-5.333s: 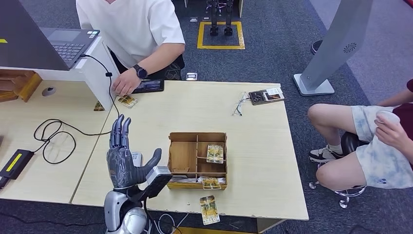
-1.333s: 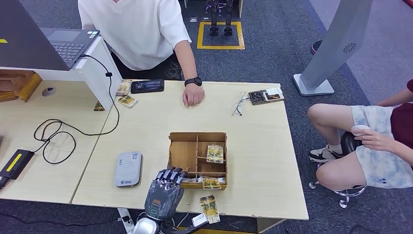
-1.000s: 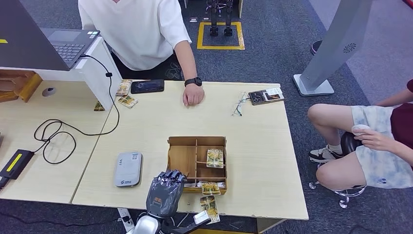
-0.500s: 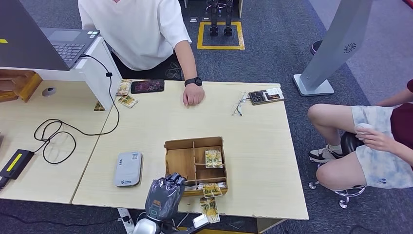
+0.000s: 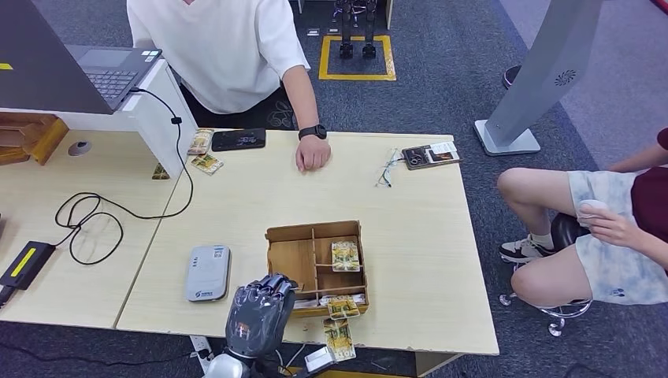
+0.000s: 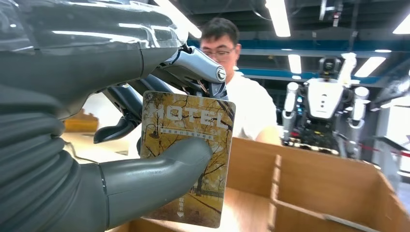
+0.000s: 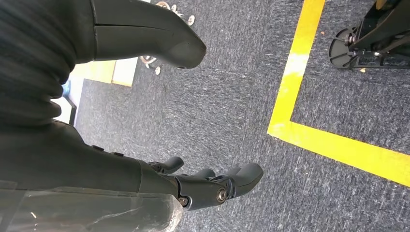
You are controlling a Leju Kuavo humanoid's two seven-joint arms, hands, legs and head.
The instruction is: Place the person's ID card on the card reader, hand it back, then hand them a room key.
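Yellow room key [image 6: 188, 154] pinched between left hand [image 6: 96, 121] thumb and fingers [image 6: 198, 67]

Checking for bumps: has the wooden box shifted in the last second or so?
Yes. The wooden box turned and slid slightly toward the card reader.

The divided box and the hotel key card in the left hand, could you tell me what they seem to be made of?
Divided box: thin unfinished wood or plywood, judging by matte brown panels and slotted dividers.
Hotel key card: probably plastic, stiff and flat, with a faintly glossy printed tree picture; coated card is possible. Left hand pinches it.
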